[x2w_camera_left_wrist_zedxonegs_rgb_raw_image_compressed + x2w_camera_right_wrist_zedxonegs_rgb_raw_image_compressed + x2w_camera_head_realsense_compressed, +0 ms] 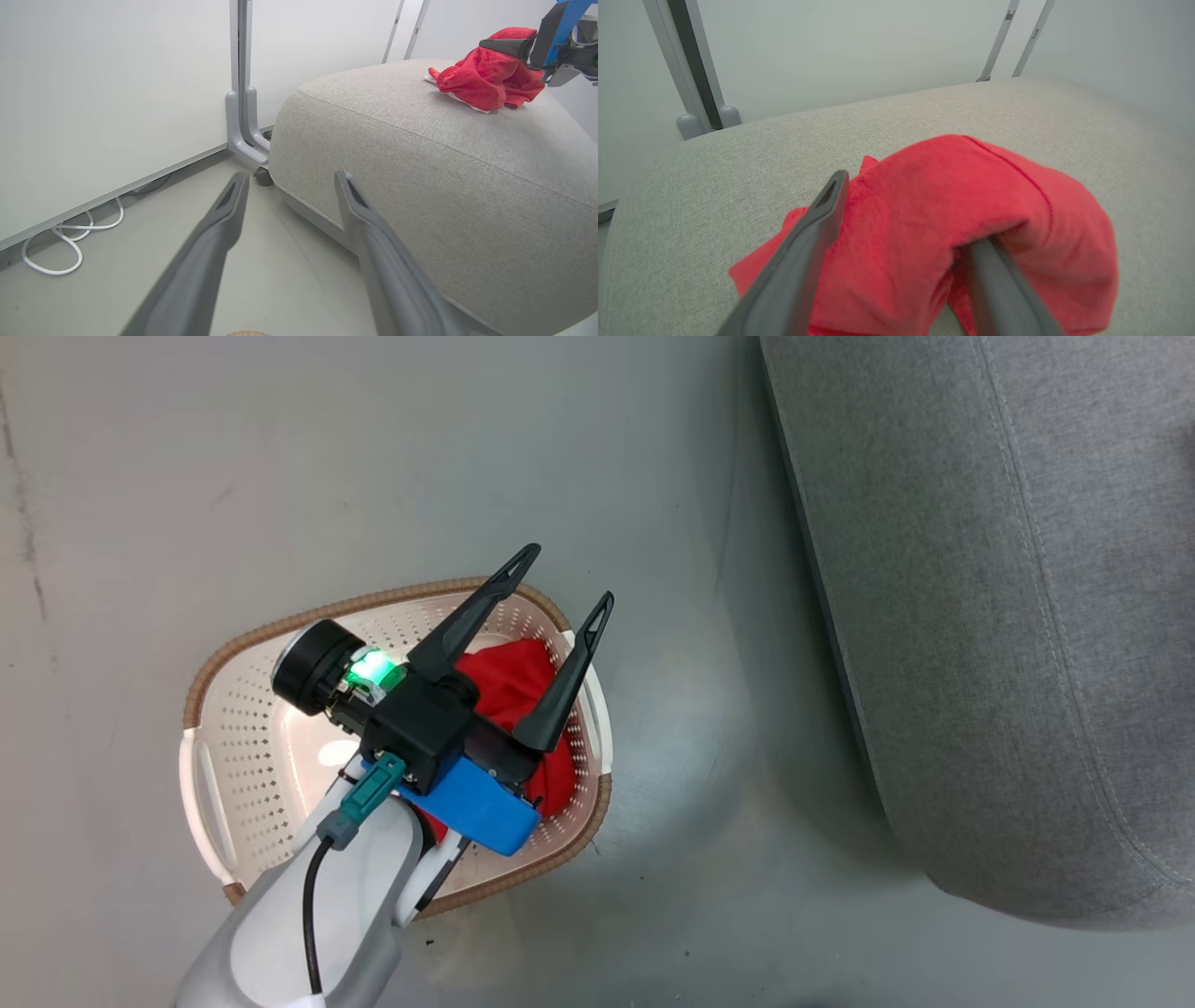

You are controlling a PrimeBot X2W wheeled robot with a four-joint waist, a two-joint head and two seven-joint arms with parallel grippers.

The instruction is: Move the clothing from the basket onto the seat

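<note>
The basket stands on the grey floor with a plain red garment bunched in its right half. My left gripper hangs open over that garment and the basket's far rim, with nothing between its fingers. The seat lies to the right of the basket. On top of the seat rests a second red garment with a white edge showing. My right gripper stands open in this garment; cloth lies between the fingers and drapes over the right fingertip.
A grey post foot and a small castor stand by the seat's corner against a white wall panel. A white cable loops on the floor along the wall. Bare floor separates basket and seat.
</note>
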